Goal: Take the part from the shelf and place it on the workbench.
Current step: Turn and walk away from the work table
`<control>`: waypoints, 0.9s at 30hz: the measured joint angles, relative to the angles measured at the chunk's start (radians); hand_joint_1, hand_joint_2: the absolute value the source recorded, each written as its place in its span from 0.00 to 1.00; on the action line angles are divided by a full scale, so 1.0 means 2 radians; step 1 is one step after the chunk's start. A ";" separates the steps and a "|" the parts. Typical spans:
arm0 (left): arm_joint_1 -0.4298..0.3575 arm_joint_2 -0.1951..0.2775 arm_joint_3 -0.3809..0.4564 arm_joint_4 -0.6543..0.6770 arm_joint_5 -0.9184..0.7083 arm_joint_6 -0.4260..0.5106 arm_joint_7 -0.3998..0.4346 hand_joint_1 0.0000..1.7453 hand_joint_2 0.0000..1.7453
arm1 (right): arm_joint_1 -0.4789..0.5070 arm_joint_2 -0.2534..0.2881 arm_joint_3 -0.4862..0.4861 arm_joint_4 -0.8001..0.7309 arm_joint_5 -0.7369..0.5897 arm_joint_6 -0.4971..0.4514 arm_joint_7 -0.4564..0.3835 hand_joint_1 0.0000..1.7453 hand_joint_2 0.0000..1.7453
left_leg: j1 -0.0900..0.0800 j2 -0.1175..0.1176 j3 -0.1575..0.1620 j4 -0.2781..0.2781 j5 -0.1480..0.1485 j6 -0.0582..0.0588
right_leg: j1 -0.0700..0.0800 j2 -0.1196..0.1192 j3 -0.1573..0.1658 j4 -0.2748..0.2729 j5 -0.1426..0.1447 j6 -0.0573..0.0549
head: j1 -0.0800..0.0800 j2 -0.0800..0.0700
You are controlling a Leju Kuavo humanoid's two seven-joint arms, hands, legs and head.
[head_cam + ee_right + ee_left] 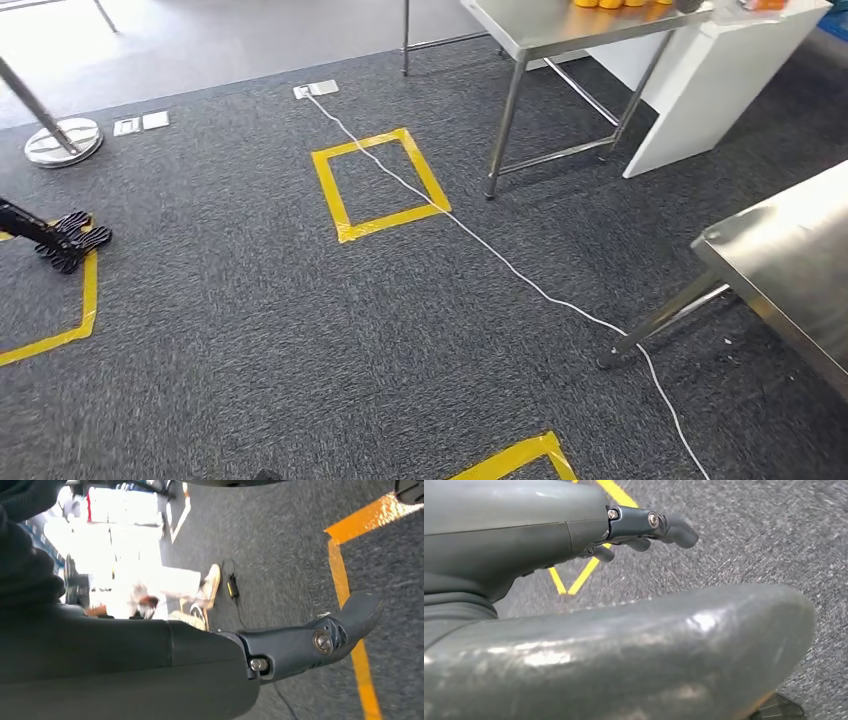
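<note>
**Both robot hands empty, no part or shelf in front of you yet**

While the robot looks down at the carpet, your two robot hands hang low at its sides, and neither carries anything. In the left wrist view, the left robot hand (644,527) has its dark fingers lightly curled out over the grey carpet (250,330), not closed on anything and touching nothing. In the right wrist view, the right robot hand (320,640) reaches a finger out above a strip of yellow floor tape (350,595); its fingers too are unclenched and bare. How wide each hand is spread you cannot judge exactly, because the wrist covers hide most of the fingers.

Just ahead on the floor a white cable (520,275) runs diagonally across the carpet, passing through a taped yellow square (345,215). To the right, the corner of a steel worktop (790,260) comes into the head view, with one leg touching down beside the cable. Further off stands a second steel worktop (560,25), carrying some orange objects (610,3) at its far edge; whether they are the part you cannot tell from here.

The part and its shelf are not to be found in these pictures, so no direction from either hand, no long axis, and no nearer arm can be given. My judgement is that you are in the walking stage, before any reach; mind the cable underfoot as you go.
</note>
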 joint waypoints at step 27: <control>0.002 -0.002 0.006 0.001 0.001 0.000 0.000 0.00 0.00 | -0.001 0.001 0.000 0.001 0.000 0.000 0.000 0.00 0.00 | -0.002 0.026 0.013 -0.007 -0.004 -0.011 | 0.002 -0.050 0.045 -0.103 0.053 0.005 | -0.002 0.000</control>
